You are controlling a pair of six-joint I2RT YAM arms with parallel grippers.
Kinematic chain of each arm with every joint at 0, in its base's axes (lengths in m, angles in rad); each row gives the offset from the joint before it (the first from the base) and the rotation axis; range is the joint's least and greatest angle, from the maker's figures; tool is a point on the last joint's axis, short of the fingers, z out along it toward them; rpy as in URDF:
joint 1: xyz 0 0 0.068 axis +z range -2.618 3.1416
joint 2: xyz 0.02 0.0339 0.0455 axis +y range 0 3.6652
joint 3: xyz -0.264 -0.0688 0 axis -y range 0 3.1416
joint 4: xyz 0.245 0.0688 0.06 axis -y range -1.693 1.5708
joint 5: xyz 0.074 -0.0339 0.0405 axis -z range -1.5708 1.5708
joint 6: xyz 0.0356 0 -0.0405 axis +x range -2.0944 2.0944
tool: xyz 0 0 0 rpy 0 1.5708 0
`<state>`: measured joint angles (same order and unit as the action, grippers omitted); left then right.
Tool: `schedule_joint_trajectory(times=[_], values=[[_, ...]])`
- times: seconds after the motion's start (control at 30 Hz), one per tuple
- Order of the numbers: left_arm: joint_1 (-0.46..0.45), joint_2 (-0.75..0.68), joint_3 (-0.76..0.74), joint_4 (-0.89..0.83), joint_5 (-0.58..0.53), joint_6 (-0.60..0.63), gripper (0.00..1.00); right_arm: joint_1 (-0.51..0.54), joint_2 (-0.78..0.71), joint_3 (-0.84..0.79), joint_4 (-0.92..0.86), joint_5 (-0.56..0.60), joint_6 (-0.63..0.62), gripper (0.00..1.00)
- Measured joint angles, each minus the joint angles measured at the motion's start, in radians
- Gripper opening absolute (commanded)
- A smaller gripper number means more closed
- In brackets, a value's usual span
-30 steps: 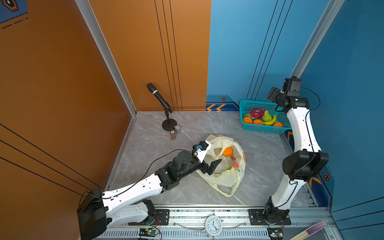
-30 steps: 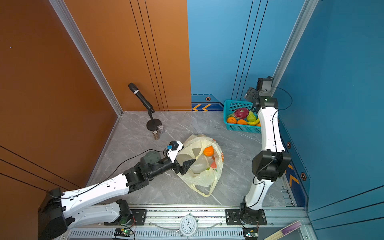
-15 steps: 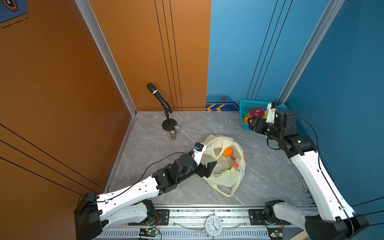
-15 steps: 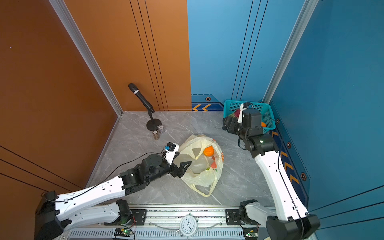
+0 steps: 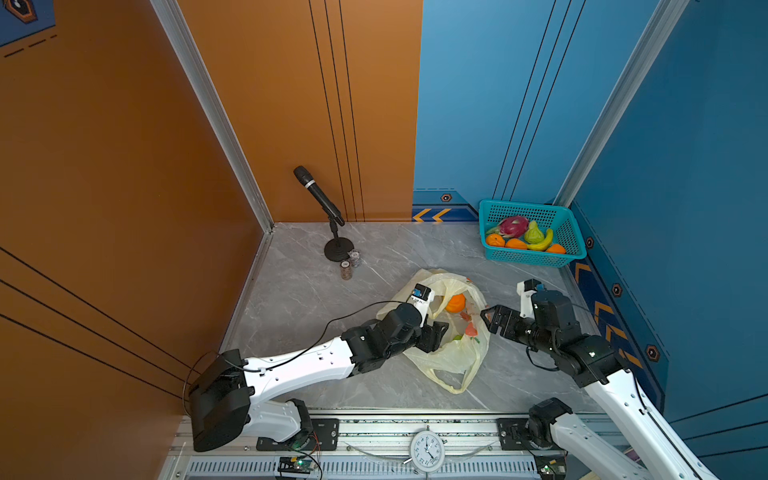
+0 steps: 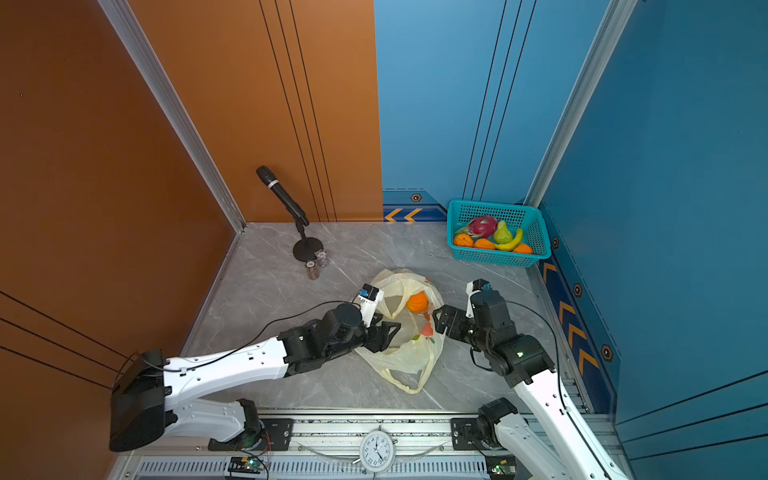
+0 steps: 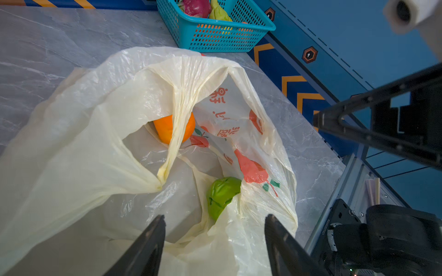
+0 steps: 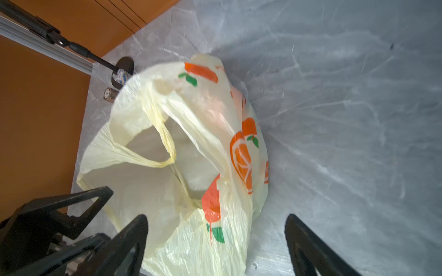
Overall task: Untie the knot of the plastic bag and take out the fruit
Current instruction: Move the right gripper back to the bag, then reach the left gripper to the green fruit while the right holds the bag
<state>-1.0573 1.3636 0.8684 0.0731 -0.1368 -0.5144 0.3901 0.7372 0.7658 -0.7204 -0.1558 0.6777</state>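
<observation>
Two fruits show inside the plastic bag: an orange and a green fruit. Bag lies mid-tabletop, mouth gaping, handle loop slack across the orange. Left gripper sits at the bag mouth, jaws released, spread above the plastic, pinching nothing. Right gripper is just beside the bag's opposite side, jaws released wide; bag edge sits between them in the right wrist view, no grip. Teal basket in the far right corner holds a dragon fruit, oranges and a banana, well apart from the bag.
</observation>
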Motion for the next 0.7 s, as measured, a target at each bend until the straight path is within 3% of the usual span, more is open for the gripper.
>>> schedule_joint_trajectory(times=[0.33,0.43,0.6,0.7], values=[[-0.001,0.150,0.026,0.003,0.061,-0.019,0.58,0.088,0.087,-0.158,0.120,-0.024,0.126,0.92],[-0.002,0.160,0.011,0.039,0.097,-0.037,0.58,0.104,0.143,-0.199,0.184,-0.024,0.151,0.82],[-0.004,0.201,0.008,0.071,0.145,-0.062,0.61,0.131,0.213,-0.236,0.215,0.002,0.164,0.48],[-0.004,0.209,0.009,0.073,0.145,-0.059,0.66,0.148,0.214,-0.244,0.215,0.023,0.157,0.40]])
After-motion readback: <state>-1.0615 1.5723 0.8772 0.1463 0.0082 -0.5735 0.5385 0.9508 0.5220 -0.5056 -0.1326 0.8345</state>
